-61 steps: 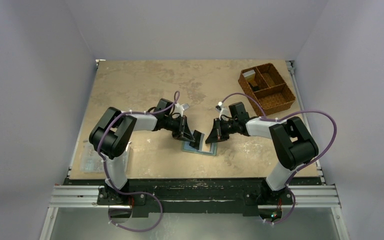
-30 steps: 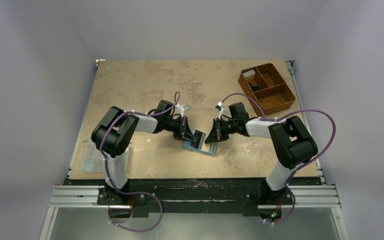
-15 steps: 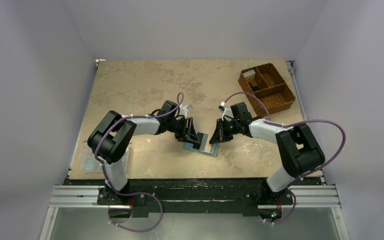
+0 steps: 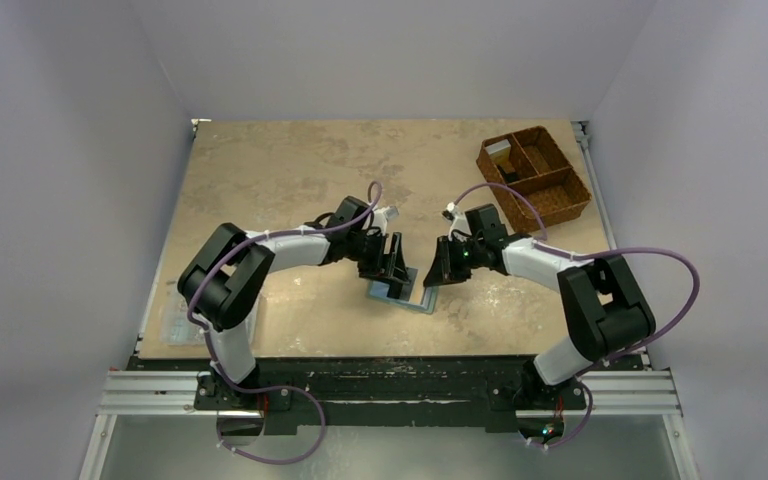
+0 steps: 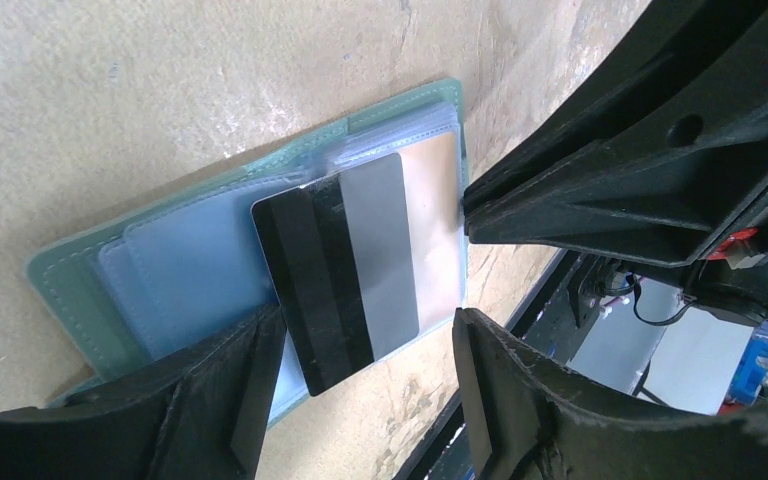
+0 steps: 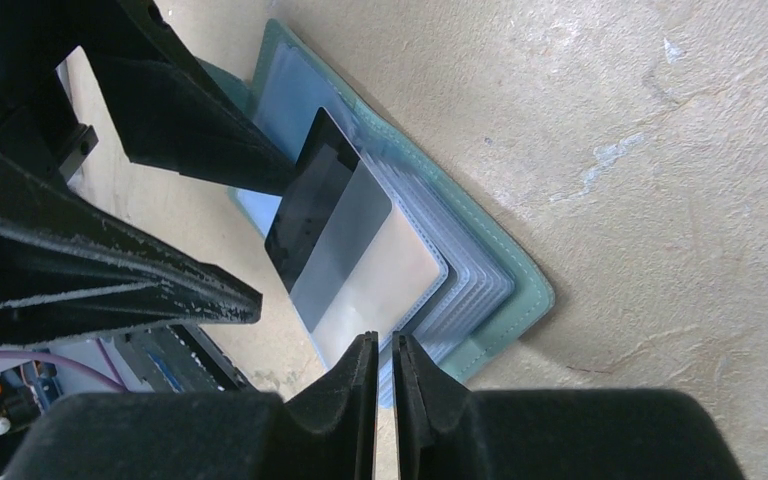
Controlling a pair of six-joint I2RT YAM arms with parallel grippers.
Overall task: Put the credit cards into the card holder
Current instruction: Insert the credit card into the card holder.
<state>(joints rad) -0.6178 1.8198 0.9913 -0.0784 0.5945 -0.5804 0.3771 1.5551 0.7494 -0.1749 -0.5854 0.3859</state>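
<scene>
The card holder (image 4: pixel 418 301) lies open on the table, teal-edged with pale blue clear pockets (image 5: pixel 70 280) (image 6: pixel 520 290). One of the credit cards (image 5: pixel 340 270), black-striped and grey, sits partly inside a clear pocket with its striped end sticking out (image 6: pixel 325 230). My left gripper (image 5: pixel 360 340) is open, its fingers either side of the card's free end without touching it (image 4: pixel 395 262). My right gripper (image 6: pixel 385 345) hovers at the holder's pocket edge with its jaws only a sliver apart and nothing between them (image 4: pixel 435 275).
A brown woven divided basket (image 4: pixel 535 175) stands at the back right with small items in it. A clear plastic box (image 4: pixel 182 318) lies at the near left edge of the table. The two grippers face each other closely over the holder.
My left gripper has opened and let go of the card, which stays in the pocket. My right gripper's jaws have parted slightly. Both grippers shifted a little to the right.
</scene>
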